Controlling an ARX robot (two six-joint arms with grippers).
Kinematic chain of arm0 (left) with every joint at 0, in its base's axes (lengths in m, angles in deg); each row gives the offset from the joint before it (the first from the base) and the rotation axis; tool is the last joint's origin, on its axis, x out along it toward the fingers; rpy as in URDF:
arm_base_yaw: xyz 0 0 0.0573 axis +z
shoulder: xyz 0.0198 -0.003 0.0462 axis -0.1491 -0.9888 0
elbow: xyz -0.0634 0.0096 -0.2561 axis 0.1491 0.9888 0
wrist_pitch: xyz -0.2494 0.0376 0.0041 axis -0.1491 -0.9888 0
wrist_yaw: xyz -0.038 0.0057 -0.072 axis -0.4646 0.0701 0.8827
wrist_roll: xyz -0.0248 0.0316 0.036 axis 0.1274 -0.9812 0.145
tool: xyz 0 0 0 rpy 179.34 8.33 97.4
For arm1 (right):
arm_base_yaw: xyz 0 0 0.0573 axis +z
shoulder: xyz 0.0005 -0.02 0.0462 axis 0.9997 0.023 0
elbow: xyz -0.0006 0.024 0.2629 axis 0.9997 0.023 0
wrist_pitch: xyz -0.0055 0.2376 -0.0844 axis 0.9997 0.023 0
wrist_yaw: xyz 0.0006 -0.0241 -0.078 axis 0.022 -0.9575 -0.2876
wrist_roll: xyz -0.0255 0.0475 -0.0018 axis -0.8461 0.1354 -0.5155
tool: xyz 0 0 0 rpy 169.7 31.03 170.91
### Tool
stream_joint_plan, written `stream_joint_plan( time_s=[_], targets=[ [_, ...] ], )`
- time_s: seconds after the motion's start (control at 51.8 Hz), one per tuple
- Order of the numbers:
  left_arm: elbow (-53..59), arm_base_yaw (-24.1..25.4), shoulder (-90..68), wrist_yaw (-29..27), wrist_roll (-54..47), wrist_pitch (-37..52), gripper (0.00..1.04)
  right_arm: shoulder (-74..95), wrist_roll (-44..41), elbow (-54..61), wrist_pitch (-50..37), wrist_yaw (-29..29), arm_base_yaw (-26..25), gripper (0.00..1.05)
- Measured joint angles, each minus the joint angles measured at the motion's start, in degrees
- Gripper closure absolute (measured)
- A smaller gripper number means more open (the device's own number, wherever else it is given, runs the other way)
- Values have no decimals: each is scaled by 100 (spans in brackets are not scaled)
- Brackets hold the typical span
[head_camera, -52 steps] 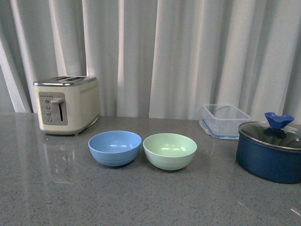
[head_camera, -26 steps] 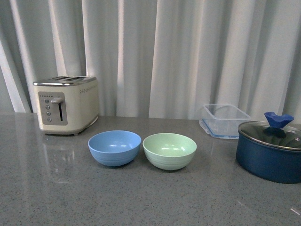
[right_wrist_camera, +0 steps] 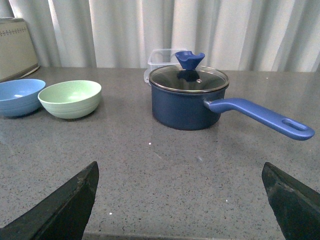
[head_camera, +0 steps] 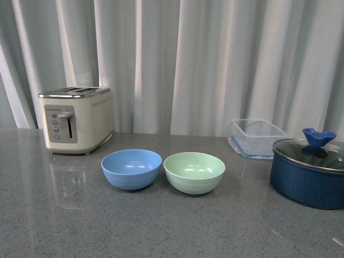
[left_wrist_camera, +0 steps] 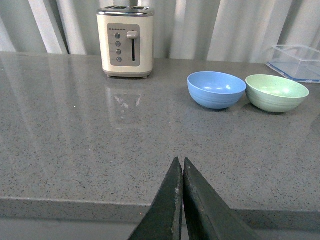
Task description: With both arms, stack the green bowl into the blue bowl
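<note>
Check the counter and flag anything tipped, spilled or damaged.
Nothing stands out. The blue bowl and green bowl sit upright and empty, side by side. The toaster, clear container and lidded navy pot stand level. No spill shows.

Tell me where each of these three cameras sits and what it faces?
Front view: on the robot's body between its arms, facing across the counter to the toaster, blue bowl, green bowl, clear box and navy pot; no arm shows.
Left wrist view: on the left arm, at the counter's near edge, facing toaster and bowls; the left gripper shows, shut.
Right wrist view: on the right arm, facing the pot and bowls; the right gripper shows, open wide.
Shared: all three show both bowls side by side.
</note>
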Motion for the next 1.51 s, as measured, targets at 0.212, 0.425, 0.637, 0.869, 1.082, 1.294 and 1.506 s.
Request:
stream_joint_plan(
  time_s=[0.212,0.425,0.637,0.869,1.082,1.294,1.506],
  targets=[
    [0,0,0,2,2,0,100,0,0,0,0,0,0,10],
    [0,0,0,0,0,0,62,0,0,0,0,0,0,10],
    [0,0,0,-2,0,0,23,1967,184,-1311,2221,-52,37,10],
    [0,0,4,7,-2,0,7,5838,354,-4155,2597,-85,586,10],
    [0,0,4,7,-2,0,7,7746,649,-6238,2846,-216,1279,10],
    [0,0,4,4,-2,0,7,9331,1056,-8111,3145,-293,1814,10],
    [0,0,4,7,-2,0,7,10590,1567,-9372,3333,-186,2028,10]
  ],
)
